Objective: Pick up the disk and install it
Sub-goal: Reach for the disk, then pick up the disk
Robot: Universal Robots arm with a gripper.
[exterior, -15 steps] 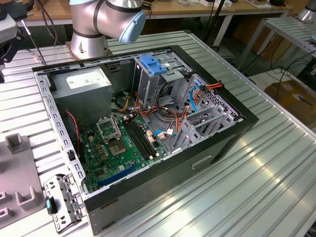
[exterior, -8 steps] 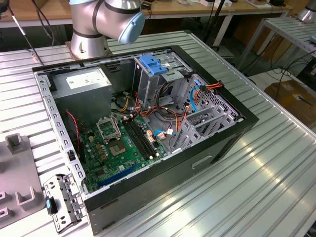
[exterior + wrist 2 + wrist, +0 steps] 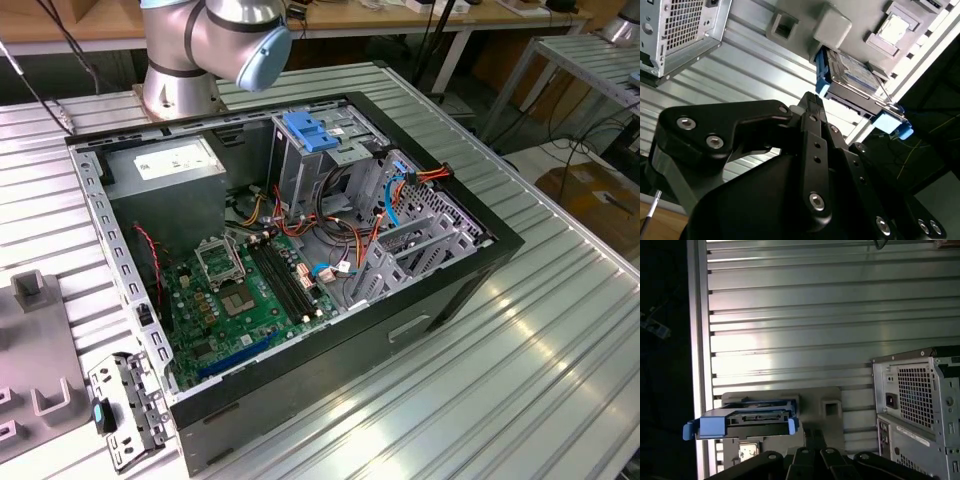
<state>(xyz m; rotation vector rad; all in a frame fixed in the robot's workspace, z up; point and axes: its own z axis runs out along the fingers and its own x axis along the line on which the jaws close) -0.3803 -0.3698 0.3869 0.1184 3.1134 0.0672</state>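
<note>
Your gripper (image 3: 809, 98), closed on nothing, hovers near the disk (image 3: 855, 75) in its grey holder (image 3: 834, 26); connector end faces it, long axis running directly away.

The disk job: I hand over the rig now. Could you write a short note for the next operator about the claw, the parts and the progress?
State of the claw: shut, holding nothing, short of the disk and not touching it.
The disk sits in its blue carrier on the grey holder on the table, apart from the computer case, which lies open.
Done: nothing that shows; the disk is not picked up.
Left: pick up the disk and install it.
</note>
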